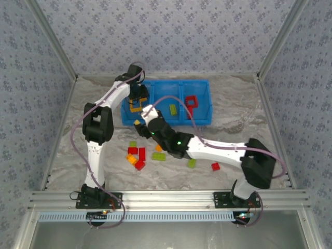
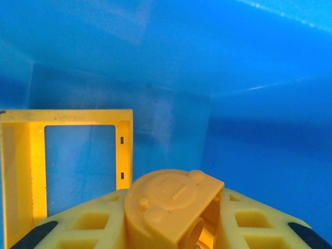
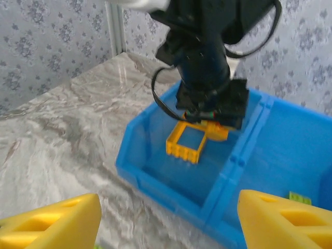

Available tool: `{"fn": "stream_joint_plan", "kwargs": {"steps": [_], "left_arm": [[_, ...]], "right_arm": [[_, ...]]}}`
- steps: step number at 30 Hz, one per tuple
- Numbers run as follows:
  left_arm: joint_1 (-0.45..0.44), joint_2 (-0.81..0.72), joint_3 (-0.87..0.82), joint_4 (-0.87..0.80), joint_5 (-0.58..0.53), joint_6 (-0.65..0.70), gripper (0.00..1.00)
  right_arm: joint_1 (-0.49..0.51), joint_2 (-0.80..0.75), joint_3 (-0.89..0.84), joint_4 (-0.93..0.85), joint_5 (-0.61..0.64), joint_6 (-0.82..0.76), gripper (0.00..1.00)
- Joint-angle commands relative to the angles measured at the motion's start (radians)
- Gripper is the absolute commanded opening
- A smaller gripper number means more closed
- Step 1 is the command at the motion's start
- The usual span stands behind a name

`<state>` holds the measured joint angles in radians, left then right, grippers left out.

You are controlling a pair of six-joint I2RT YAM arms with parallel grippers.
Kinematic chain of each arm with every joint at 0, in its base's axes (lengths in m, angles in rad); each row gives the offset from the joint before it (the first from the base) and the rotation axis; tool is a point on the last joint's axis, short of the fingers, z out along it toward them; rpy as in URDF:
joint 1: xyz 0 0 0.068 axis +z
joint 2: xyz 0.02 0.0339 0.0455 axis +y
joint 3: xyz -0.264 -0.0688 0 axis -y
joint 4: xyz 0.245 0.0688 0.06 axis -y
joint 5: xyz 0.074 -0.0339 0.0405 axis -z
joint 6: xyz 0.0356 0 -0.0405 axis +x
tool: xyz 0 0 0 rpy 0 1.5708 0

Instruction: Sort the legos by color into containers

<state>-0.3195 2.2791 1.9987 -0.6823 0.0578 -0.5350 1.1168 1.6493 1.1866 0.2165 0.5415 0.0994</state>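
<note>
Blue bin [image 1: 203,121] holds orange frame [image 2: 23,176] (left end effector [image 1: 137,104] pinching orange piece [image 2: 168,197]; right end effector [image 3: 168,220] wide, empty).

This is a robotics lab test cell: a left arm [image 1: 98,129] and a right arm [image 1: 223,150] are bolted to an aluminium rail [image 1: 171,197] at the near edge of a marble-patterned counter [image 1: 244,111]. Flower-print panels [image 1: 171,31] held by slanted metal struts [image 1: 52,39] wall it in on three sides
</note>
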Motion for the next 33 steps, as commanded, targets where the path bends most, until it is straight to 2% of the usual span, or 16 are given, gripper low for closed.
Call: {"fn": "stream_joint_plan", "kwargs": {"steps": [1, 6, 14, 21, 25, 29, 33], "left_arm": [[0.01, 0.039, 0.068, -0.031, 0.053, 0.004, 0.31], [0.011, 0.061, 0.08, -0.049, 0.058, 0.004, 0.41], [0.01, 0.005, 0.055, -0.06, 0.032, -0.003, 0.53], [0.001, -0.188, -0.042, -0.039, -0.05, -0.046, 0.54], [-0.038, -0.382, -0.217, 0.034, -0.099, -0.059, 0.57], [-0.113, -0.579, -0.386, 0.084, -0.105, -0.018, 0.59], [-0.247, -0.803, -0.618, 0.174, -0.038, 0.041, 0.61]], "right_arm": [[0.027, 0.115, 0.156, -0.048, 0.135, -0.095, 0.73], [0.044, 0.19, 0.232, -0.088, 0.19, -0.093, 0.73], [0.052, 0.121, 0.16, -0.103, 0.19, -0.049, 0.73], [0.034, -0.039, 0.035, -0.16, 0.208, 0.028, 0.73], [0.012, -0.143, -0.072, -0.213, 0.209, 0.11, 0.72], [-0.018, -0.243, -0.133, -0.359, 0.231, 0.289, 0.72], [-0.087, -0.321, -0.116, -0.858, 0.267, 0.786, 0.71]]}}
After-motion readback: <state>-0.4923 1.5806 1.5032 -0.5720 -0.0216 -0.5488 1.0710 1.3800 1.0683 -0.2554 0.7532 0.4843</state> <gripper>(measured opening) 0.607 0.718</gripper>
